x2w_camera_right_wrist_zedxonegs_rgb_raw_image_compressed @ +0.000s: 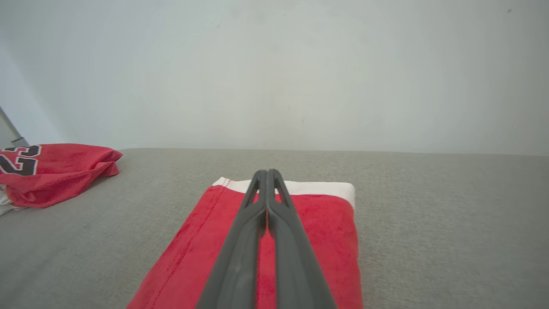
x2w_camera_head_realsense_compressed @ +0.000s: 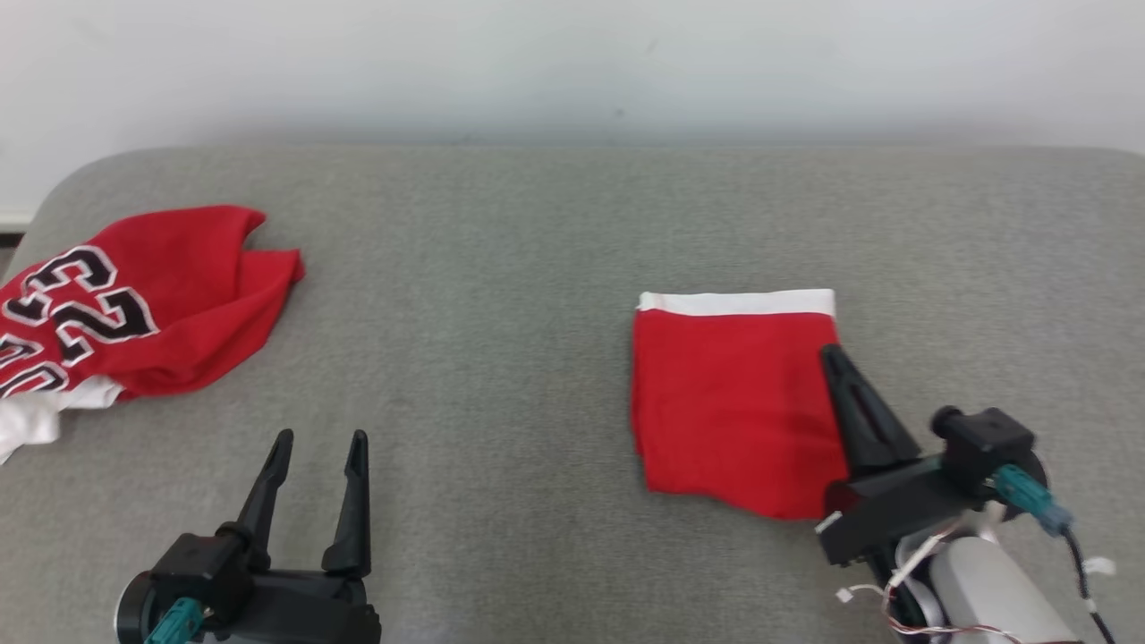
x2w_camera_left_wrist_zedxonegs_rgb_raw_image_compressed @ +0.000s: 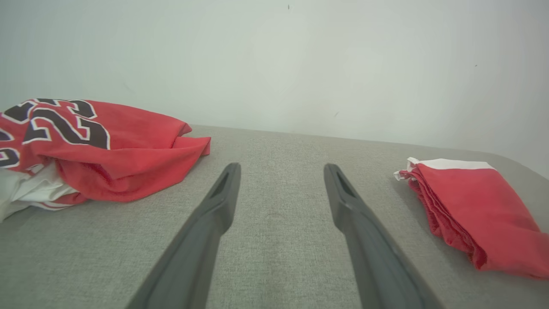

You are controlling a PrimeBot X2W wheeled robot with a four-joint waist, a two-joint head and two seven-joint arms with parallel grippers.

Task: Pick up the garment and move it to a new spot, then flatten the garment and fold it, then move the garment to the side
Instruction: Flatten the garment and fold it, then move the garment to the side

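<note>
A red garment (x2w_camera_head_realsense_compressed: 729, 402) with a white band along its far edge lies folded into a neat rectangle on the right of the grey padded surface (x2w_camera_head_realsense_compressed: 501, 313). My right gripper (x2w_camera_head_realsense_compressed: 832, 356) is shut, its fingers pressed together and lying over the right part of the fold; in the right wrist view the gripper (x2w_camera_right_wrist_zedxonegs_rgb_raw_image_compressed: 266, 174) points at the white band, with the garment (x2w_camera_right_wrist_zedxonegs_rgb_raw_image_compressed: 330, 231) beneath it. My left gripper (x2w_camera_head_realsense_compressed: 320, 443) stands open over bare grey fabric at the lower left, holding nothing. In the left wrist view the gripper (x2w_camera_left_wrist_zedxonegs_rgb_raw_image_compressed: 282, 169) has the folded garment (x2w_camera_left_wrist_zedxonegs_rgb_raw_image_compressed: 472, 201) off to its right.
A crumpled red jersey (x2w_camera_head_realsense_compressed: 170, 295) with black-and-white numbers and some white cloth lies at the far left edge, also seen as the jersey (x2w_camera_left_wrist_zedxonegs_rgb_raw_image_compressed: 128, 146) and the jersey (x2w_camera_right_wrist_zedxonegs_rgb_raw_image_compressed: 60, 167). A pale wall (x2w_camera_head_realsense_compressed: 572, 63) backs the surface. Bare grey fabric lies between the two garments.
</note>
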